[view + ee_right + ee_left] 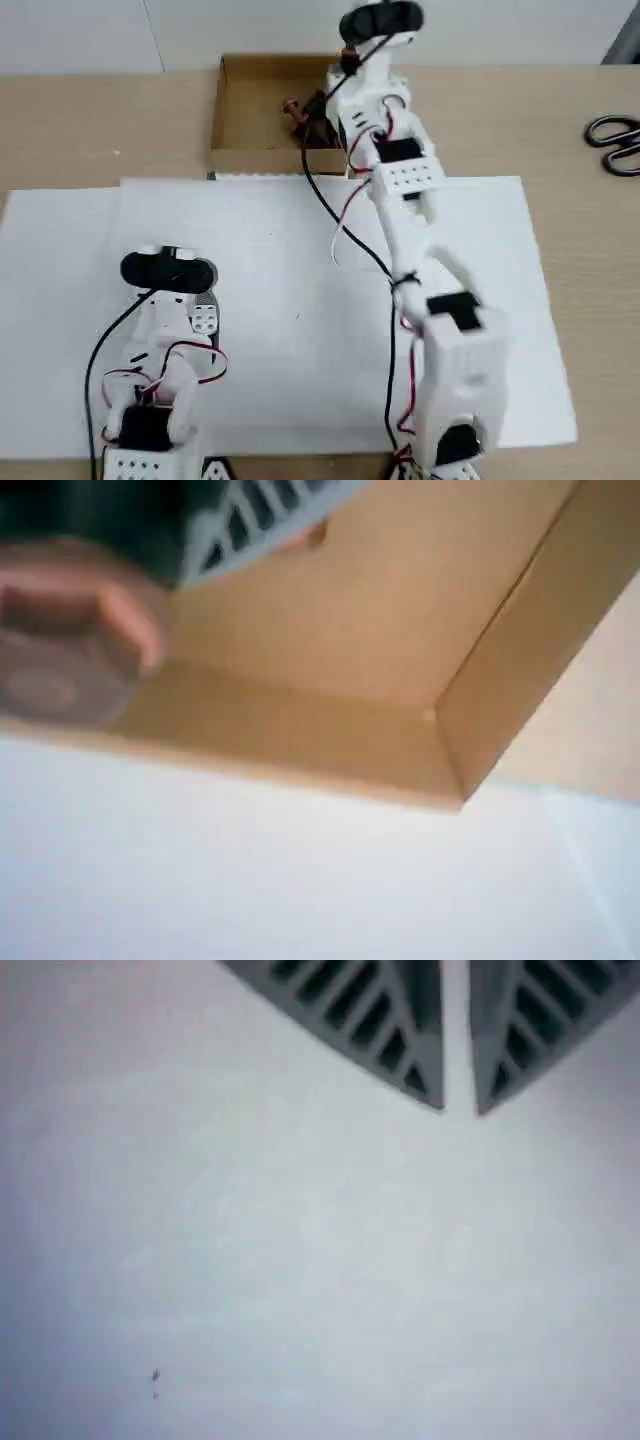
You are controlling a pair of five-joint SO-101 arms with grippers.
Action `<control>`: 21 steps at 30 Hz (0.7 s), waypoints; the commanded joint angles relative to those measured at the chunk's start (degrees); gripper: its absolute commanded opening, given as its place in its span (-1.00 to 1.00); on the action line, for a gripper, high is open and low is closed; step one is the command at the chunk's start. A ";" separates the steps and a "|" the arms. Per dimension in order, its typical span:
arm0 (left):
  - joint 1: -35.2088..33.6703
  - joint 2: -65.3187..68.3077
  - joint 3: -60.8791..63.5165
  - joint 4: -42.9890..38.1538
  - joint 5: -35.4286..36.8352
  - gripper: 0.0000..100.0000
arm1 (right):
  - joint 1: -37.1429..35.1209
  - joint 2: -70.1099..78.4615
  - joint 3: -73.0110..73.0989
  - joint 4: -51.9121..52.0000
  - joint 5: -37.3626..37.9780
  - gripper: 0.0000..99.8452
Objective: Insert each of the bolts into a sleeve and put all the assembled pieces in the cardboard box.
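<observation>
My right gripper point(335, 105) is stretched out to the box point(250, 100) at the upper centre of the high view, hanging over its near right part, just beside a dark brownish cluster of pieces point(298, 112) on the box floor. From my right wrist I see the box's inner corner and near wall, with a blurred round piece point(60, 660) very close to the lens. I cannot tell whether that gripper has hold of the piece or how wide it stands. I judge this to be the drop-off step: an assembled piece going into the box. The next move calls for letting go well inside the walls, then lifting straight up before pulling back, so that nothing catches the near wall. My left gripper point(460, 1108) hangs over the white sheet point(250, 260) at the lower left, its tips almost together with only a thin slit between, holding nothing. Edges to mind are the near wall and right corner of the box, both close to my right wrist. The sheet between my two arms gives wide room for the return, and the scissors point(615, 140) lie well apart at the right edge
</observation>
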 commanded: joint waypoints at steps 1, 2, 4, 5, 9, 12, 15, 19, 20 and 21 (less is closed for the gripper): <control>0.09 -0.53 -0.31 -1.41 0.35 -0.99 | -1.01 8.57 -18.29 -2.15 -0.70 -0.99; 0.09 -0.53 -0.31 -1.41 0.35 -0.99 | -1.19 11.38 -21.80 -2.15 -0.70 -0.99; 0.09 -0.53 -0.31 -1.41 0.35 -0.99 | -1.36 16.92 -28.66 -2.15 -0.70 -0.99; 0.09 -0.53 -0.31 -1.41 0.35 -0.99 | -1.45 19.47 -31.74 -2.07 -0.70 -0.99; 0.09 -0.53 -0.31 -1.41 0.35 -0.99 | -1.98 28.62 -41.05 -1.54 -0.35 -0.99; 0.09 -0.53 -0.31 -1.41 0.35 -0.99 | -1.98 33.10 -45.89 0.13 -0.26 -0.99; 0.09 -0.53 -0.31 -1.41 0.35 -0.99 | -2.15 35.56 -49.67 4.70 -0.26 -0.97; 0.09 -0.53 -0.31 -1.41 0.35 -0.99 | -2.15 37.32 -52.31 9.80 -0.26 -0.70; 0.09 -0.53 -0.31 -1.41 0.35 -0.99 | -1.98 37.41 -52.92 10.77 -0.44 -0.62; 0.09 -0.53 -0.31 -1.41 0.35 -0.99 | -1.98 37.67 -53.54 11.56 -0.35 -0.55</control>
